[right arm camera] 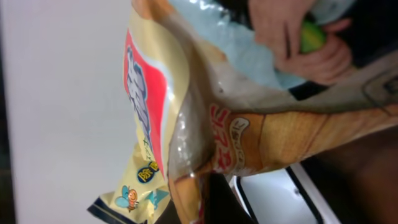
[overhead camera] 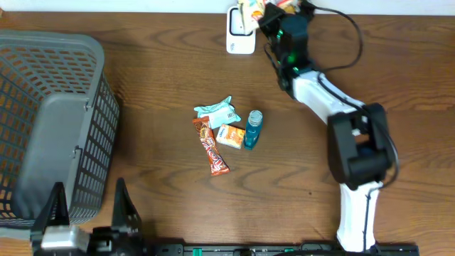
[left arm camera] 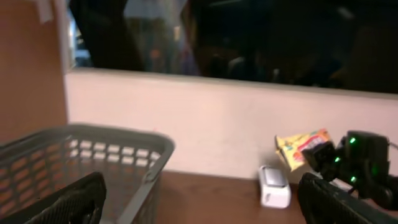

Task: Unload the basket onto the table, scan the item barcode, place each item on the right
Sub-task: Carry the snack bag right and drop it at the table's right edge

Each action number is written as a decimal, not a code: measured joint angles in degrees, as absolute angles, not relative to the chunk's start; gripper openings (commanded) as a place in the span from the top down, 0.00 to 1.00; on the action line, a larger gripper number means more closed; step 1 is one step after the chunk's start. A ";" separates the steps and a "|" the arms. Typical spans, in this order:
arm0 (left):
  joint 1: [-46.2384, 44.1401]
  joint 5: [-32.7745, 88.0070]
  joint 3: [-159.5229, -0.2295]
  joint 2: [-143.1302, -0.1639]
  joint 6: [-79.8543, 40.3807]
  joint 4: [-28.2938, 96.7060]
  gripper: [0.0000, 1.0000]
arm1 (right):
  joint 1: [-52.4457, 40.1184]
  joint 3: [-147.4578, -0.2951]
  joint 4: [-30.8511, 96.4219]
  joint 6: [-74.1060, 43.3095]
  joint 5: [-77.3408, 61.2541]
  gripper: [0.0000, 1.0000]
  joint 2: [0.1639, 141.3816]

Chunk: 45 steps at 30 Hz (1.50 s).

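Observation:
My right gripper is shut on a yellow and orange snack bag at the far edge of the table. It holds the bag just above the white scanner. The right wrist view is filled by the crinkled snack bag, pinched at the bottom by the right gripper, with the scanner's window behind it. No barcode shows on the bag. My left gripper stands open at the near left, empty. Its view looks past the wide-apart fingers to the scanner and the held bag.
A grey plastic basket fills the left side of the table. In the middle lie a teal packet, a brown candy bar, a small orange packet and a blue bottle. A wall stands right behind the scanner.

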<state>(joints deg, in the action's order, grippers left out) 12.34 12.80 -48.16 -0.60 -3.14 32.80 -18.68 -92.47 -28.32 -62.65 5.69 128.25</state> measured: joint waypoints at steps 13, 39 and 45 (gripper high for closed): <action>12.34 11.68 -37.80 -0.60 0.58 33.82 0.02 | -19.97 -111.13 -27.18 -62.96 6.33 0.99 147.81; 12.34 35.70 -34.24 -0.58 19.40 20.18 0.02 | -20.12 -115.55 9.65 -42.92 9.26 0.99 132.18; 12.34 40.18 -27.51 -0.60 19.44 9.65 0.02 | -19.57 -116.09 24.36 -37.47 21.43 0.99 115.57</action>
<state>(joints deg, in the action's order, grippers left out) 12.34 40.18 -27.51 -0.60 19.44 9.65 -19.57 -116.09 24.36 -37.47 21.43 115.57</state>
